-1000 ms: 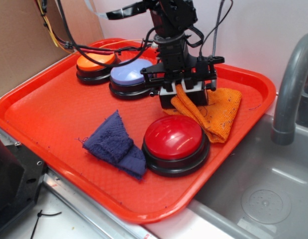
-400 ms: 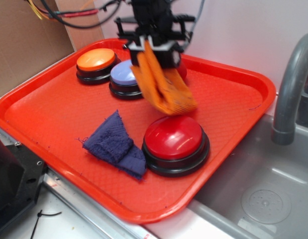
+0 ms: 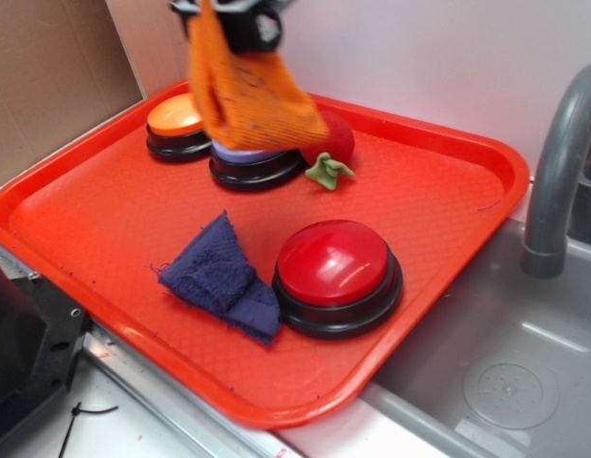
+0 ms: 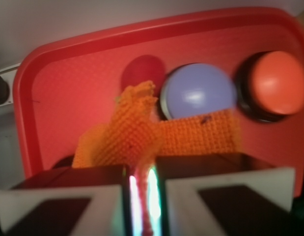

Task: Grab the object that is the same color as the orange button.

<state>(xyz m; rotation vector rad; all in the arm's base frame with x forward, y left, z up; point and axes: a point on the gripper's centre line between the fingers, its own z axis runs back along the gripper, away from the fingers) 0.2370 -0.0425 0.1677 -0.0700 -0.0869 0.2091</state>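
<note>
While the orange rag hangs in the air at the top of the exterior view, clear of the tray, the gripper above it is mostly cut off by the frame edge, with only dark parts showing where the cloth is pinched. The rag's lower edge drapes in front of the lavender button and partly hides it. Just left of that sits the orange button, near the tray's far left rim. A red ball with a green leafy bit lies right beside the lavender button. Toward the front, a blue rag lies crumpled, touching the big red button. The tray's far right part and corner are bare plastic, as is a wide strip along the left front. A raised rim runs all round. Behind stands a white wall, with brown cardboard at left; a grey faucet and steel sink lie to the right.

From the wrist view, the two pads are pressed nearly together, clamped on the rag, which bunches up ahead of them. Beyond it, blurred, are the ball, lavender button and orange button, with open tray at left up to the rim.
</note>
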